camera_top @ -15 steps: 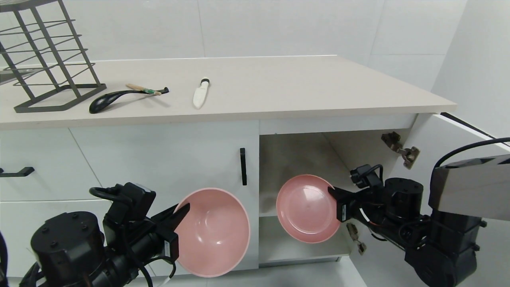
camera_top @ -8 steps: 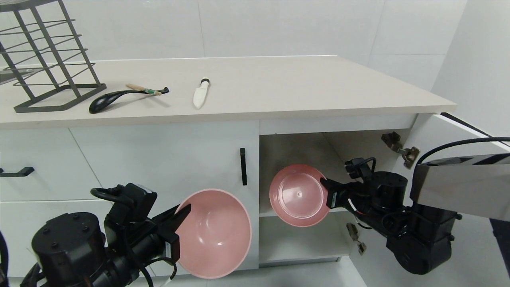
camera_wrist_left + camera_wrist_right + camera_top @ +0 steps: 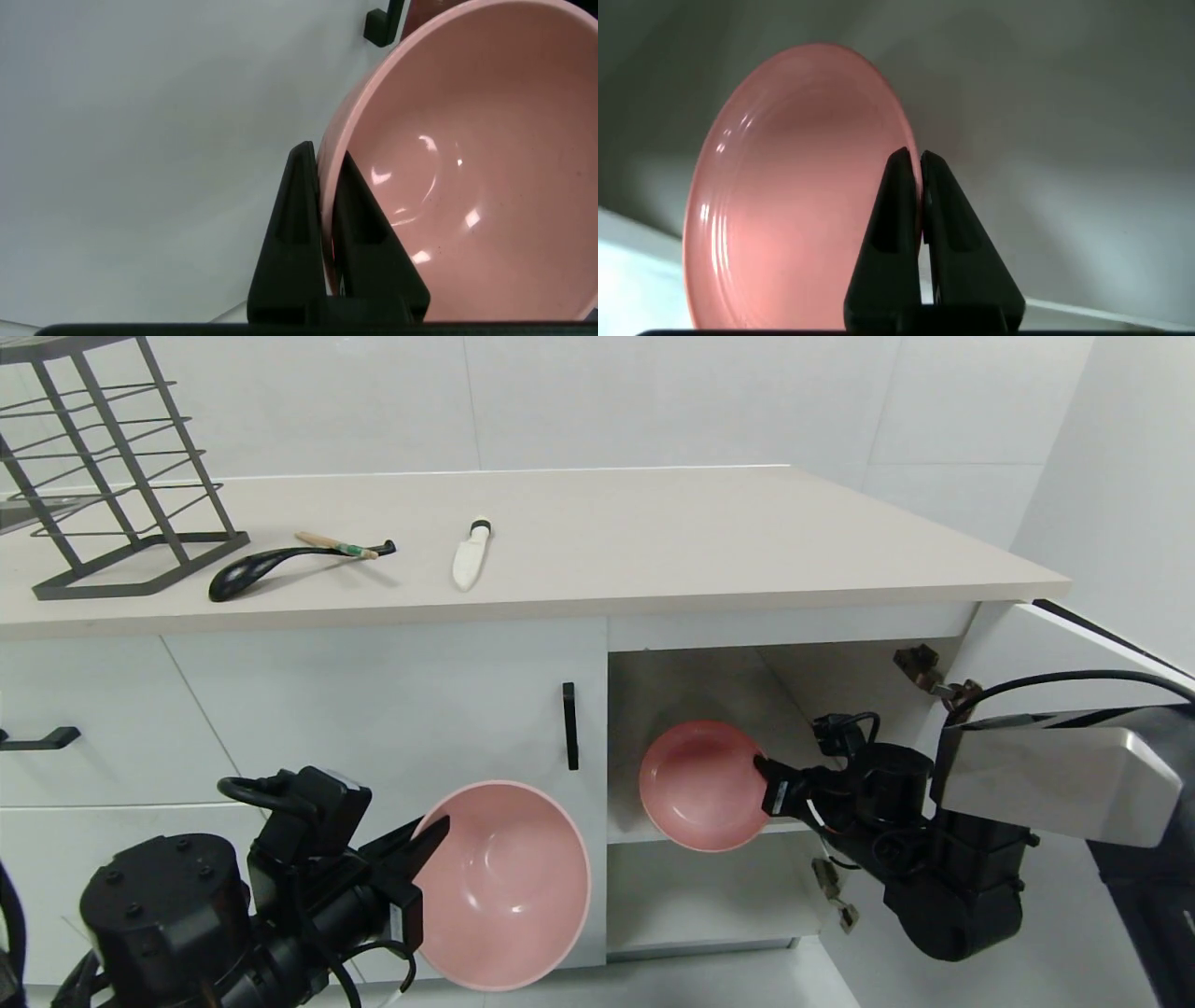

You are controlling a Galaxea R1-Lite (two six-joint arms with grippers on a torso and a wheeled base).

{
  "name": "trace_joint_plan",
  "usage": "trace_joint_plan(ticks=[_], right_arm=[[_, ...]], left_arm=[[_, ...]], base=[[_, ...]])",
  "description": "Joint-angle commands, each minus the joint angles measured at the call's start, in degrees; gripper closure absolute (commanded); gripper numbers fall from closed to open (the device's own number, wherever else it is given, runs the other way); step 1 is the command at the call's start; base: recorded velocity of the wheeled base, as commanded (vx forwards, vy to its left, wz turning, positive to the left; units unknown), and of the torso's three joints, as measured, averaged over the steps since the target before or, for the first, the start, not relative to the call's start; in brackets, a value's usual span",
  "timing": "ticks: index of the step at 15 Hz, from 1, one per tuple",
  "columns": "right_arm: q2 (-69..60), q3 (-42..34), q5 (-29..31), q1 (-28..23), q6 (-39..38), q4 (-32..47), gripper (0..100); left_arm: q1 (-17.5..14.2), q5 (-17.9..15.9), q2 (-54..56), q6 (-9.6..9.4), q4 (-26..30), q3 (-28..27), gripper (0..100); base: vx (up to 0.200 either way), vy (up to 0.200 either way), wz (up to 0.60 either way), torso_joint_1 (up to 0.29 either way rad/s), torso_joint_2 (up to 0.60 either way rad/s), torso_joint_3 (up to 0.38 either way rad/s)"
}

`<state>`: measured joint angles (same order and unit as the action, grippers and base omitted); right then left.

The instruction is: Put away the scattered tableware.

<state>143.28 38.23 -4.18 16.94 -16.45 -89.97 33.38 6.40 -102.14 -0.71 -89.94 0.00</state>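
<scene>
Left hand (image 3: 431,831) clenched on the rim of the pink bowl (image 3: 509,887), held low before the closed cabinet door (image 3: 392,709). Right hand (image 3: 761,770) grips the pink plate (image 3: 695,789) by its edge, inside the open cabinet (image 3: 709,681) at shelf (image 3: 624,835) level. Black spoon (image 3: 252,565) and white knife (image 3: 470,557) lie on the desk (image 3: 700,541).

The left gripper (image 3: 431,837) clamps a large pink plastic bowl (image 3: 509,887) by its rim; the right gripper (image 3: 761,777) holds a smaller round pink plate (image 3: 698,786) inside the open white cabinet (image 3: 691,686), apparently above its shelf (image 3: 624,837).
</scene>
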Motion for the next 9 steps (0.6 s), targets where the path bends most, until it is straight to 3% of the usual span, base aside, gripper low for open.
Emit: trace_joint_plan(ticks=[1, 9], right_arm=[[2.0, 1.6, 0.7, -0.4, -0.3, 0.0, 100], [8.1, 8.9, 3.4, 0.2, -1.6, 0.0, 100]], left_arm=[[0.0, 0.0, -0.5, 0.0, -0.1, 0.0, 100], [0.5, 0.0, -1.0, 0.0, -0.1, 0.0, 100]], base=[[0.0, 0.0, 0.0, 0.0, 0.0, 0.0], [0.0, 0.0, 0.0, 0.0, 0.0, 0.0]])
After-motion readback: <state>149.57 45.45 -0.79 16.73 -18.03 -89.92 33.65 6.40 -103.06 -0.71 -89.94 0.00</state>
